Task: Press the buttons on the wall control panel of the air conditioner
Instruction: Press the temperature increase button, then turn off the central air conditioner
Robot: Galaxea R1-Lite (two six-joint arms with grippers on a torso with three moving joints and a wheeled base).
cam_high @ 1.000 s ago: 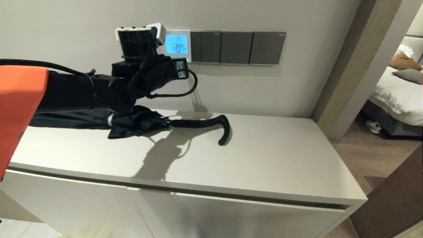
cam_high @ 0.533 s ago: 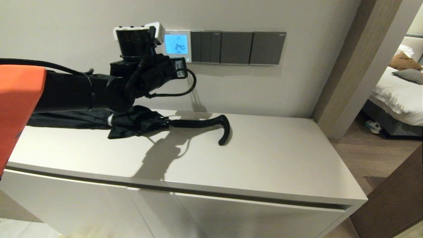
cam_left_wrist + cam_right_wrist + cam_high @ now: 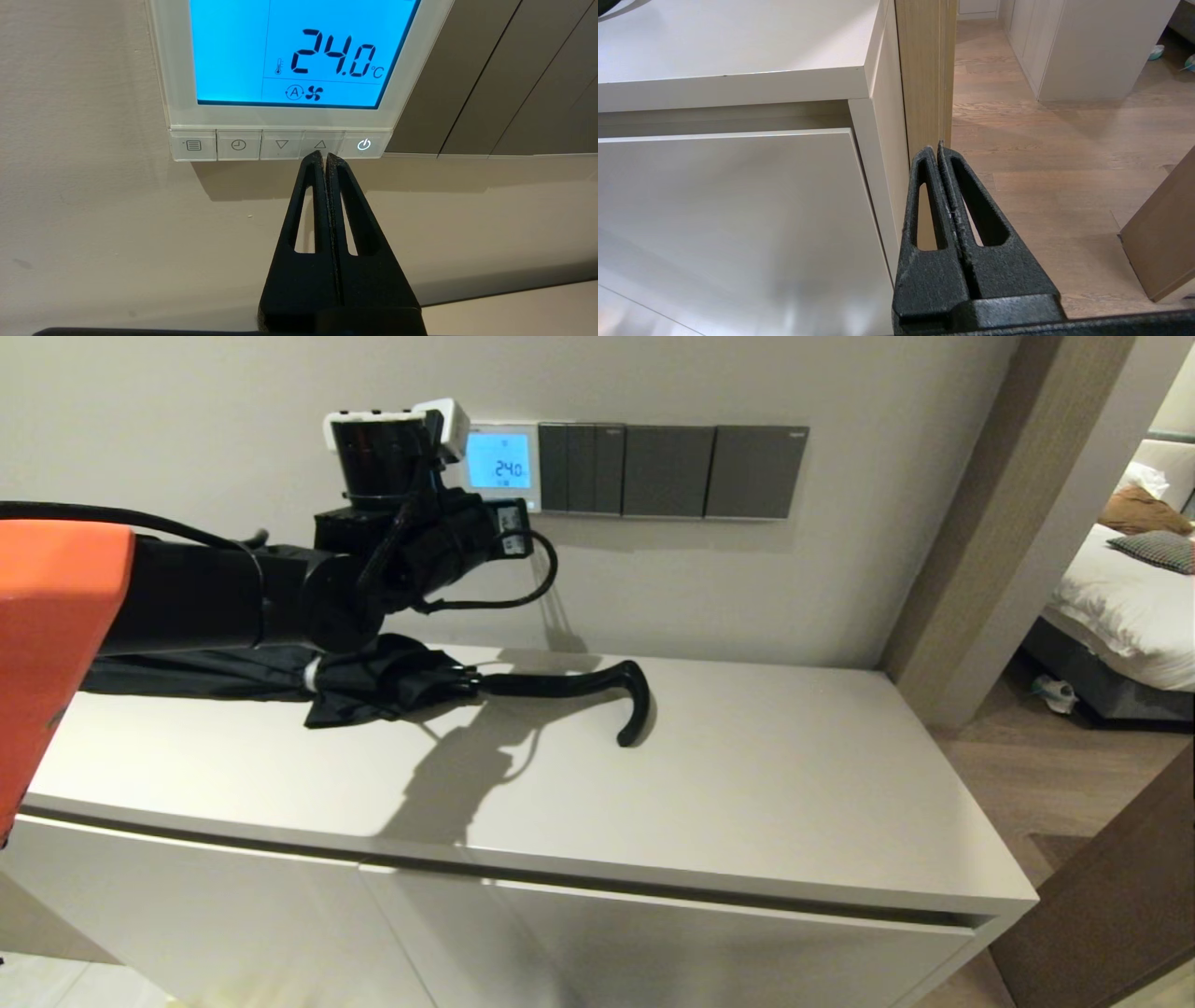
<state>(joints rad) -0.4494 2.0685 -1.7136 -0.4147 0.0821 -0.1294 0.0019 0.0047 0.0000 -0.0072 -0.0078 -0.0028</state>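
The air conditioner's wall control panel (image 3: 502,462) is a white-framed square on the wall, its screen (image 3: 289,51) glowing light blue and reading 24.0 °C. A row of pale buttons (image 3: 280,145) runs beneath the screen: menu, clock, down arrow, up arrow (image 3: 320,144) and a lit power key (image 3: 364,144). My left gripper (image 3: 325,155) is shut and empty, its tips at the lower edge of the up-arrow key. In the head view the left wrist (image 3: 401,523) hides the fingers and part of the panel. My right gripper (image 3: 937,148) is shut and empty, low beside the cabinet's right end.
Dark grey switch plates (image 3: 667,471) adjoin the panel on its right. A folded black umbrella (image 3: 373,681) with a hooked handle lies on the white cabinet top (image 3: 747,784) under the left arm. A wooden door frame (image 3: 980,523) stands to the right.
The screen reading has gone from 22.5 to 24.0. The left arm has shifted only slightly in front of the panel and is back near where it was.
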